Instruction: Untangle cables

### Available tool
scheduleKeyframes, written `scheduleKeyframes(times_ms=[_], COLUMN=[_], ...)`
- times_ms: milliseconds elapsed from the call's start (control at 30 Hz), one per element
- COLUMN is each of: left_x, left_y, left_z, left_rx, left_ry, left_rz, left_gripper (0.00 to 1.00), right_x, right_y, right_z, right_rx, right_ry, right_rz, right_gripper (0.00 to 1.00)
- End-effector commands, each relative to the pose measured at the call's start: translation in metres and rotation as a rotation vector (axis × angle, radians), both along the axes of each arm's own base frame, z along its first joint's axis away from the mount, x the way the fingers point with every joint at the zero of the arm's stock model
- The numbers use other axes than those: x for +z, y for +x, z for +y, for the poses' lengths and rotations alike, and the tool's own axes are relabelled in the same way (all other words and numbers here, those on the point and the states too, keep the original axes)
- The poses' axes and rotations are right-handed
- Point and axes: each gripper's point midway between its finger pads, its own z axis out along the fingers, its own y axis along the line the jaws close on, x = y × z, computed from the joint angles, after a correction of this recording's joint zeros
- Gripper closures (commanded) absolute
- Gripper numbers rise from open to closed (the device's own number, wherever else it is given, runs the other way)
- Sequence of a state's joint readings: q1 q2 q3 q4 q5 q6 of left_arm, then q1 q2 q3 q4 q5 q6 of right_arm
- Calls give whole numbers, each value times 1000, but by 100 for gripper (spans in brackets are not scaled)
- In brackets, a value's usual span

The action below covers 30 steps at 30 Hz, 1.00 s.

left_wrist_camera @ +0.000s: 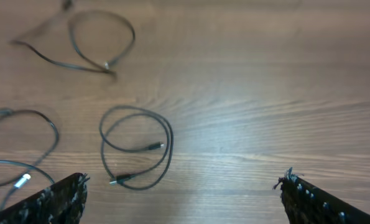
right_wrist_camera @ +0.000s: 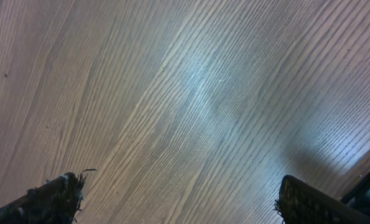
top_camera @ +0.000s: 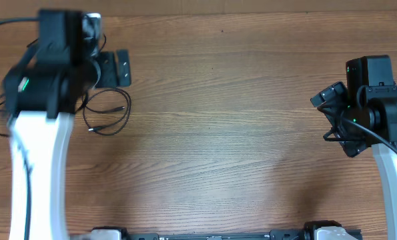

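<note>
Left claw (left_wrist_camera: 185, 180) stood wide, holding nothing, above the bench (left_wrist_camera: 265, 93). Three cables (left_wrist_camera: 171, 146) lay apart on the bench beneath it, each loosely looped. Right claw (right_wrist_camera: 181, 180) was wide too, far from the cables.

Three cables (left_wrist_camera: 171, 144) apart on table (top_camera: 238, 133)

Finding: a robotics lab or test station, by all visible signs. Evidence: a plain wood-grain bench (top_camera: 218, 133) set up as a work cell. The left arm (top_camera: 38, 173) stands at 9 o'clock and the right arm (top_camera: 393, 177) at 3 o'clock, both white links with black housings and lit green indicators. A black mounting rail (top_camera: 218, 237) runs along the 6 o'clock edge. Thin black cables (left_wrist_camera: 170, 140) lie loose near 9 o'clock. The surroundings are out of view.
</note>
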<state>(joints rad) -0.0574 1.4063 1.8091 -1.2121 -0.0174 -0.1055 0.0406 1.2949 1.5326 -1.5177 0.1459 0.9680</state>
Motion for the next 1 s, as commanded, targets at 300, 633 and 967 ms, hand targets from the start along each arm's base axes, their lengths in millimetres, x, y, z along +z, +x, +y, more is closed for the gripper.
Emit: scheduleKeyframes(times_ms=[300, 633, 967], left_x=[-18, -72, -90], left_y=[-92, -120, -116], left_z=[4, 6, 6], left_rx=[30, 37, 39], left_ry=[-65, -42, -35], left_rz=[-243, -46, 43], left_gripper=[0, 1, 0], right_x=[10, 9, 9], right_y=[2, 2, 2], right_z=[-3, -3, -3], right_rx=[-6, -6, -6], right_ry=[-8, -9, -9], right_rz=[-36, -36, -36], right_gripper=[0, 0, 0])
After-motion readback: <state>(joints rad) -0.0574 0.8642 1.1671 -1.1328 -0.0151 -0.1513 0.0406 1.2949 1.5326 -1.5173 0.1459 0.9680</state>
